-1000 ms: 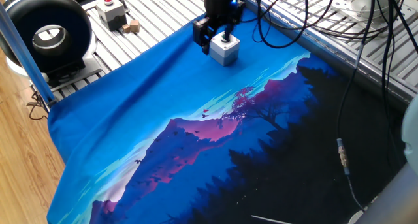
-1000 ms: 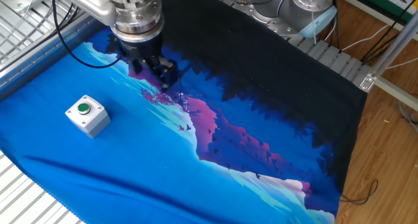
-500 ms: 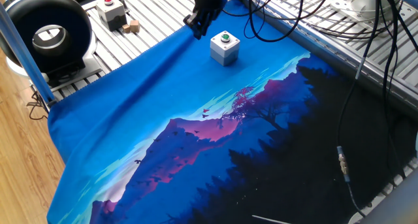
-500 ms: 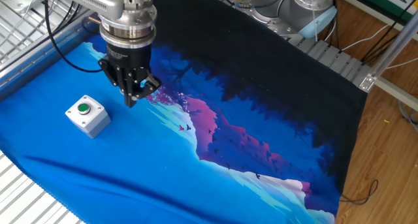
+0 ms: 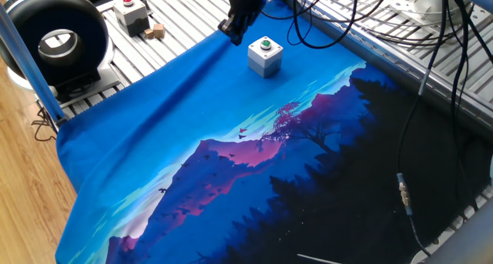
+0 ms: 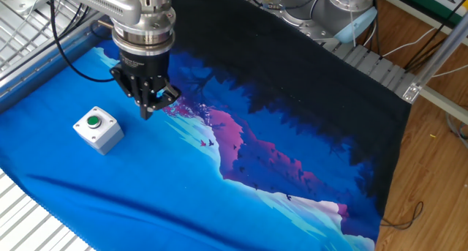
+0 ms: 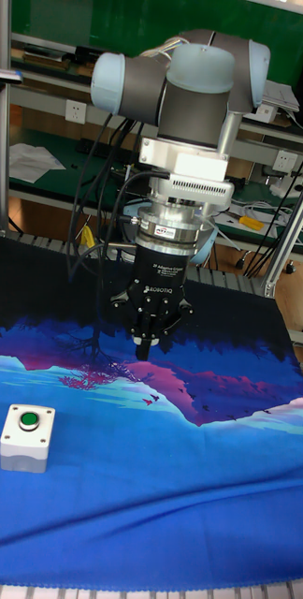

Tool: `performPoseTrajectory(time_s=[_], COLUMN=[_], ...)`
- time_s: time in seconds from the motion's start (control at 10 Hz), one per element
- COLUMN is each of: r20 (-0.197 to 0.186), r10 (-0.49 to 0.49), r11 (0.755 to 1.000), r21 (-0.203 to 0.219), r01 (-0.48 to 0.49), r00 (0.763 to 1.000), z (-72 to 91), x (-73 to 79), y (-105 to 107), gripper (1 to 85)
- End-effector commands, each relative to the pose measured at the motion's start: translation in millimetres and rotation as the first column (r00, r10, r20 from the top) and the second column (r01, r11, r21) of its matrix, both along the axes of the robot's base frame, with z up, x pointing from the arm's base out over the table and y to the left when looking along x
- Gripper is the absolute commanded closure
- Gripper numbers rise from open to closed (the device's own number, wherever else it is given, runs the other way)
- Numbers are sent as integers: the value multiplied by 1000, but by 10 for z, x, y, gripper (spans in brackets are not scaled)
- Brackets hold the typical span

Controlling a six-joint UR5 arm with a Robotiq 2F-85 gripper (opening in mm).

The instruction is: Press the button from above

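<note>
beside the button [image 7: 27, 419], well apart, the jaws [image 7: 145, 354] hang pressed together.

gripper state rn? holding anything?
Gripper: jaws shut, fingertips together, holding nothing. It hangs in the air beside the button, not over it.

Button [image 7: 26, 418] on box [image 7: 24, 445]; pincer [image 7: 143, 352] beside, apart.
</note>
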State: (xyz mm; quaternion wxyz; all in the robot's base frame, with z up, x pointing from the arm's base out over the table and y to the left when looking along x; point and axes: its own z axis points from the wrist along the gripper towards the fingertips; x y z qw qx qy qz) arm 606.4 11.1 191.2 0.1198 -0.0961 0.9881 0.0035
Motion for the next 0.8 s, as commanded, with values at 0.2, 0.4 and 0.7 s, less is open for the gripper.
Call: performPoseTrajectory(time_s=[0.2,0.4,0.7], r20=[-90,-100,-120], r10=[35,10,-24], r11=[998,995,998], r21=[63,102,59], r01=[-30,1,31], r00=[995,995,993], z=[-48,-42,-65], x=[-235,-253,-296], y=[153,249,123], gripper=[847,847,847])
